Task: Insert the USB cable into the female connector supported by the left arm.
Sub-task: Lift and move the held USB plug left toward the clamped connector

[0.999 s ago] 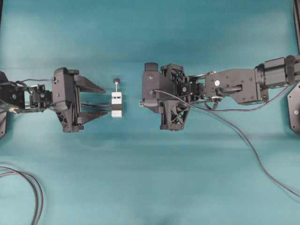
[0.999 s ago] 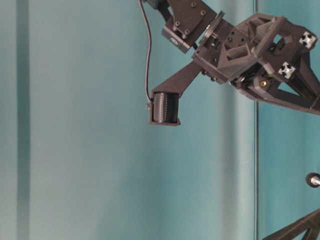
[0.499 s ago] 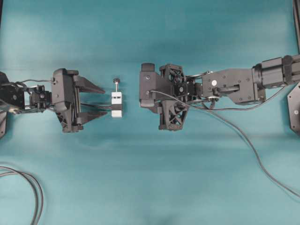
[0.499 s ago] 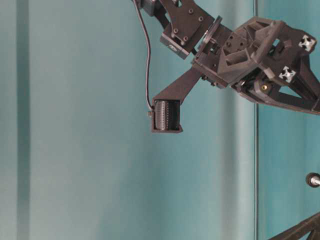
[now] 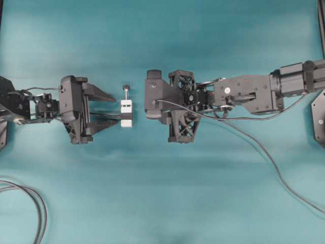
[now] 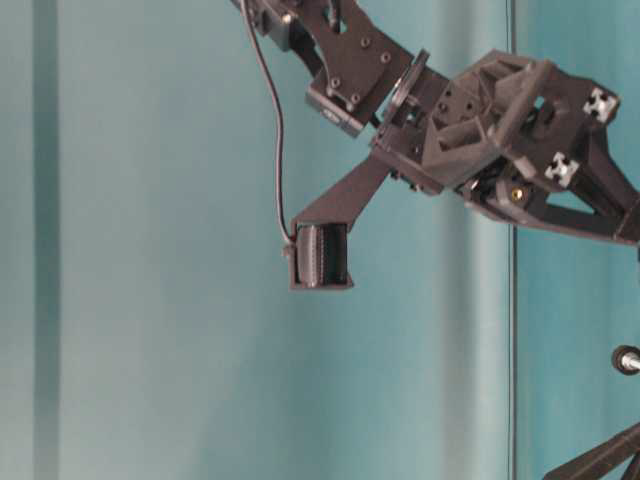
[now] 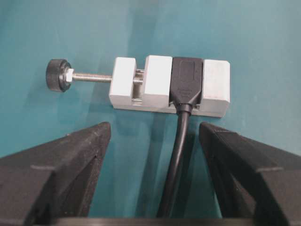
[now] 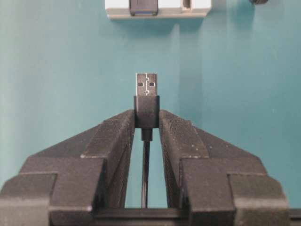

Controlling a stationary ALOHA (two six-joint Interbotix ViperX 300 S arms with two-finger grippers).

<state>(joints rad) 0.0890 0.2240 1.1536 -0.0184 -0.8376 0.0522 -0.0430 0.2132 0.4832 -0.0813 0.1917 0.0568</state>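
Observation:
The female connector (image 5: 126, 113), a black socket held in a white block with a black-knobbed screw (image 5: 126, 88), lies on the teal table between the two arms. In the left wrist view the block (image 7: 157, 77) holds the black socket (image 7: 186, 82), and the socket's dark cable runs back between the jaws. My left gripper (image 5: 114, 109) is open, just short of the block and touching nothing. My right gripper (image 8: 146, 115) is shut on the dark collar of the USB cable (image 8: 146, 84). Its silver plug points at the socket (image 8: 143, 7) across a gap, and the thin cable (image 5: 264, 152) trails off to the right.
Looped black cables (image 5: 38, 213) lie at the lower left corner. A black mount (image 5: 319, 119) sits at the right edge. In the table-level view the right arm (image 6: 470, 130) hangs above the table and the screw's knob (image 6: 627, 358) shows at the right edge.
The right arm has moved left, carrying the plug closer to the connector. The left gripper has stayed open to the left of the block.

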